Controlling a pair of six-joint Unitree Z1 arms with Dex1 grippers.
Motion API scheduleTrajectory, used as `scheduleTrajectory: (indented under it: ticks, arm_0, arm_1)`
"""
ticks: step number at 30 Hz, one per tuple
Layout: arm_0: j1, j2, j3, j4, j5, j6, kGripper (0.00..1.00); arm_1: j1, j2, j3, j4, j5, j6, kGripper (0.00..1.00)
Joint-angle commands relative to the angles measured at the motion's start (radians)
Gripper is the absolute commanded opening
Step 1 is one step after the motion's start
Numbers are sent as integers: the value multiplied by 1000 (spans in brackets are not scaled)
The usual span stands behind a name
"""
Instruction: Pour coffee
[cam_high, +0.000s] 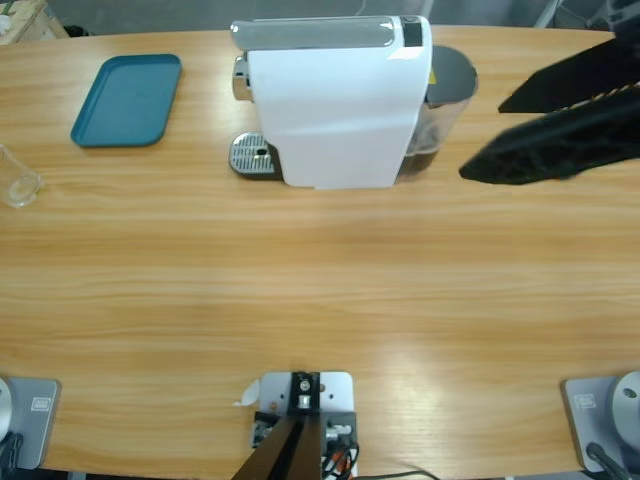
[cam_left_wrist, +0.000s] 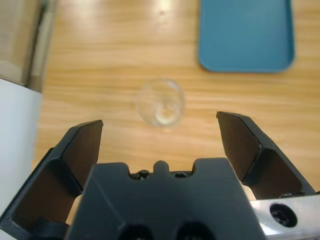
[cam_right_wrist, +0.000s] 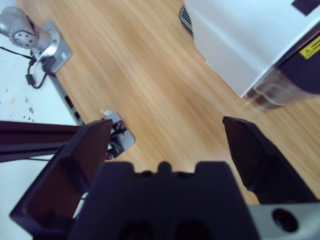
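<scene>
A long wooden table (cam_high: 320, 290) holds a white coffee machine (cam_high: 335, 105) at the back centre, a teal tray (cam_high: 127, 100) to its left, and a small clear tumbler (cam_high: 15, 178) at the far left edge; no coffee can be made out in the glass. The left gripper (cam_left_wrist: 160, 127) hovers over the tumbler with its fingers spread wide, holding nothing. The right gripper (cam_high: 510, 135) hangs at the right, near the machine's dark water tank (cam_high: 445, 100), its fingers also parted and empty.
</scene>
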Motion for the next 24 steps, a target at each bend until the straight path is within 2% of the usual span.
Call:
scheduleTrajectory:
  ticks: [1,3,8,11,16,24]
  arm_0:
    - [30,155,41,-123,78,58,984]
    - [39,180,46,-150,54,52,951]
    - [105,215,94,-224,-122,50,950]
    - [143,234,125,-262,-174,48,950]
    - [175,264,125,-270,-135,71,950]
    - [180,381,124,-339,-170,60,950]
  arm_1:
    - [-42,121,46,-76,12,-15,1000]
    - [-58,136,45,-96,14,-15,1000]
    - [-73,183,47,-141,38,-6,1000]
    - [-73,202,79,-193,49,-1,1000]
    - [-91,212,112,-238,62,0,1000]
    - [-94,241,127,-279,83,9,1000]
